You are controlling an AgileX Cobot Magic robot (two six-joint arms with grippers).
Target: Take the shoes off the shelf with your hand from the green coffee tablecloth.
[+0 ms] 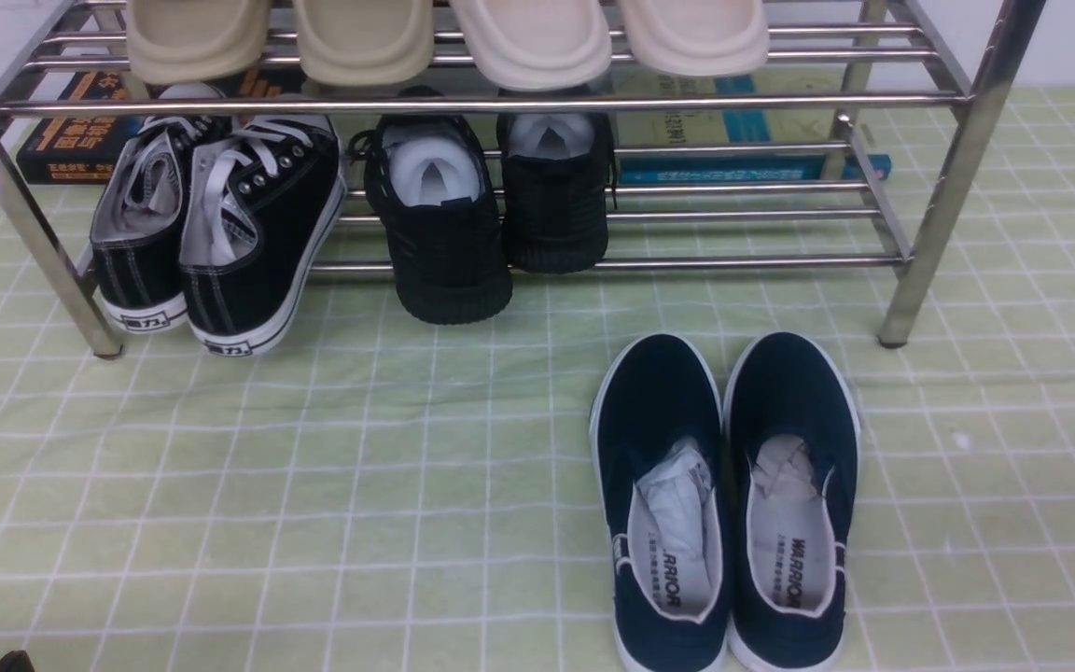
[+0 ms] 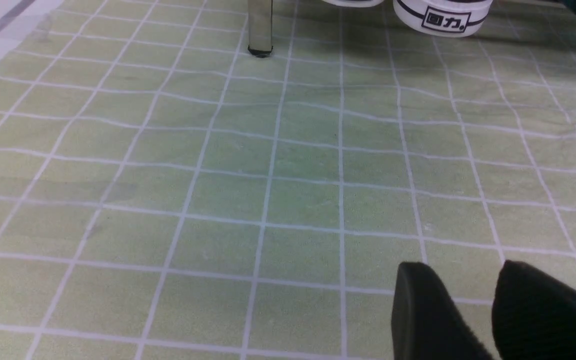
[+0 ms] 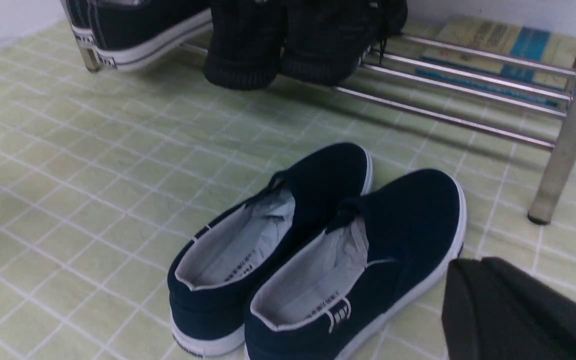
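Front view: slip-ons (image 1: 656, 411) (insoles (image 1: 791, 565) read "WARRIOR") — right gripper (image 3: 479, 261) closed; left gripper (image 2: 464, 265) seemingly slightly parted.

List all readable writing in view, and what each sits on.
"WARRIOR": insole of the right slip-on
"RRIOR", start hidden: insole of the left slip-on
"回力.": heel of a lace-up sneaker
Too small or blurred: smaller insole print; titles on the books

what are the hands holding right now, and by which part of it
Nothing is held: the left hand and the right hand are both empty, and the navy slip-ons stand on the green cloth.
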